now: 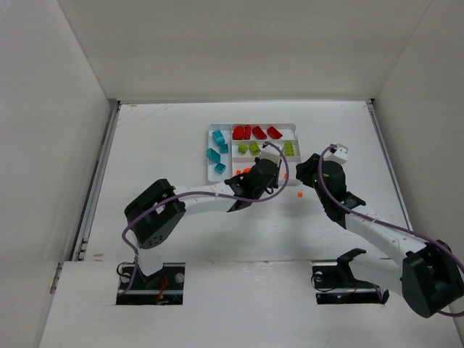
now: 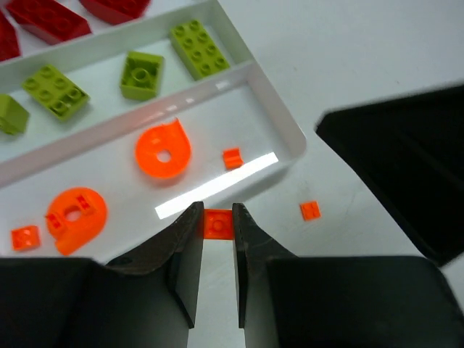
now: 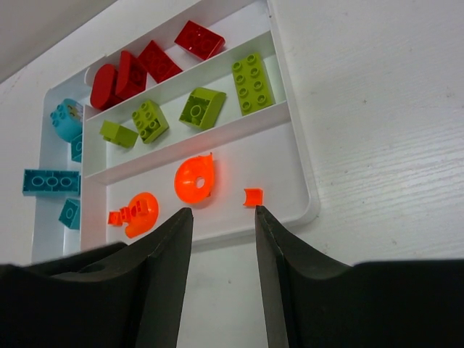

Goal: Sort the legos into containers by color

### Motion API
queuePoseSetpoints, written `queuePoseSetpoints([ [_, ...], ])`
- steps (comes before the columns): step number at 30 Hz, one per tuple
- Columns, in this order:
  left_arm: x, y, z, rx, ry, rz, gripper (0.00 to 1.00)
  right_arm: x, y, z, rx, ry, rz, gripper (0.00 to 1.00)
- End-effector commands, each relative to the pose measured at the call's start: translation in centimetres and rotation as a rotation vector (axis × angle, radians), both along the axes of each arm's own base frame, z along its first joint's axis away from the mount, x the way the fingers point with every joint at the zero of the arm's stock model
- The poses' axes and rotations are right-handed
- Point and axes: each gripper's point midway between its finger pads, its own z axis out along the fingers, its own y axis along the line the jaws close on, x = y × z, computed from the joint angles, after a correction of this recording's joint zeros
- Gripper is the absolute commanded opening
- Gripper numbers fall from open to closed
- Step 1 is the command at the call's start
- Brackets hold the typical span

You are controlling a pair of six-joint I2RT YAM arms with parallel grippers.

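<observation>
Pinching orange lego (image 2: 217, 225), left end effector (image 2: 217, 216)

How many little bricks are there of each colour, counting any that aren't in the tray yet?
red bricks: 4
lime green bricks: 4
teal bricks: 4
orange pieces: 6 (4 in the tray, 1 between the left fingers, 1 loose on the table)
Total: 18

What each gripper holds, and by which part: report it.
The left gripper pinches a tiny orange square plastic brick by its opposite sides. The right gripper is open, holding nothing.
</observation>
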Motion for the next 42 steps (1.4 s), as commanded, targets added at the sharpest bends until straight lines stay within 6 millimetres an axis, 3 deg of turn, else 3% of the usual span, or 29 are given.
queuePoseSetpoints([
  [1,3.3,2.9,1.3,-0.021,-0.029,0.104,0.15,0.4,-0.3,0.8,0.025,-0.042,-0.027,0.45],
  [5,5.9,4.3,-0.4,-0.009,-0.003,0.159,0.18,0.5,-0.3,0.4,0.020,-0.031,-0.027,0.45],
  [7,6.5,4.7,-0.9,-0.002,0.001,0.171,0.24,0.6,-0.3,0.3,0.015,-0.025,-0.029,0.45],
  [14,7.4,6.4,-0.1,-0.026,-0.011,0.203,0.46,0.8,-1.1,-0.6,-0.021,-0.004,-0.070,0.46],
  [17,6.5,6.9,0.9,-0.046,-0.022,0.199,0.49,0.9,-1.2,-0.8,-0.031,0.001,-0.077,0.44],
  [22,4.3,9.3,3.2,-0.139,-0.033,0.217,0.50,0.2,-2.1,-2.2,-0.061,0.042,-0.113,0.30],
  [30,1.1,14.5,4.2,-0.285,-0.016,0.263,0.50,-3.9,-3.3,-6.5,-0.121,0.174,-0.214,0.22],
  [35,0.7,16.8,4.1,-0.333,-0.037,0.290,0.50,-4.9,-3.4,-6.5,-0.106,0.209,-0.224,0.32],
  [42,-0.1,17.5,3.3,-0.371,-0.026,0.284,0.50,-5.0,-2.3,-7.4,-0.060,0.268,-0.220,0.49],
])
